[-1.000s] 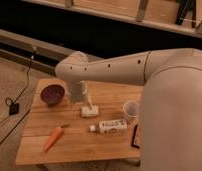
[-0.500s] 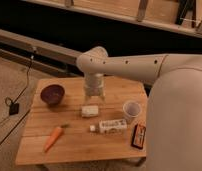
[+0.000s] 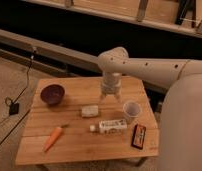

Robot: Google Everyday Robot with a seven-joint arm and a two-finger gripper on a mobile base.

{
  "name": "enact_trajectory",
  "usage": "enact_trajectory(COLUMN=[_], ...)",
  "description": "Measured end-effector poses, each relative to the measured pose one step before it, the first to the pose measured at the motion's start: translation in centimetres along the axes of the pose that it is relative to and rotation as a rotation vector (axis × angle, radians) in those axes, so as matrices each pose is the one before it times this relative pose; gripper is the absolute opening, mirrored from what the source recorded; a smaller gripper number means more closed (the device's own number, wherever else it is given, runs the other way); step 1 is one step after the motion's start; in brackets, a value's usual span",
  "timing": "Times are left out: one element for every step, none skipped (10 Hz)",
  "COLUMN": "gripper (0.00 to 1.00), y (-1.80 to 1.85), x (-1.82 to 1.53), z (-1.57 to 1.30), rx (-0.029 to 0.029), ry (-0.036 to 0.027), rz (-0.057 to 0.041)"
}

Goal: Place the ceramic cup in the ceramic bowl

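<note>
Hovering above the worktop (image 3: 74, 145), the gripper (image 3: 110, 98) stood open and empty just beside the ceramic cup (image 3: 131, 109). The ceramic bowl (image 3: 52, 94) sat well apart

White rounded arm (image 3: 144, 65), pale jaws over table (image 3: 79, 146)

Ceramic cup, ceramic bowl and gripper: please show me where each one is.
ceramic cup (image 3: 132, 112): camera view, on its white front wall.
ceramic bowl (image 3: 52, 94): camera view, on its dark inside.
gripper (image 3: 110, 99): camera view, midway between its open fingertips; it hangs between bowl and cup, nearer the cup.
</note>
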Motion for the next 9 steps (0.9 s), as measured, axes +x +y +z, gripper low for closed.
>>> enact_trajectory(gripper=[0.65, 0.65, 0.65, 0.65, 0.65, 0.65, 0.65, 0.65, 0.65], y=[-1.043, -1.063, -1.177, -0.532, -0.683, -0.603, -0.401, -0.192, -0.207], x=[0.015, 0.051, 0.166, 0.131, 0.161, 0.130, 0.078, 0.006, -0.076], z=[0.224, 0.259, 0.446, 0.278, 0.400, 0.456, 0.489, 0.422, 0.780], rx=[0.00025, 0.00272, 0.00279, 0.00021, -0.00225, -0.00231, -0.00456, -0.00511, -0.01144], ry=[-0.00363, -0.00231, 0.00170, 0.00387, 0.00542, 0.00852, 0.00914, 0.00777, 0.01138], rz=[0.01106, 0.01014, 0.01313, 0.00852, 0.01375, 0.01403, 0.01230, 0.00902, 0.01558])
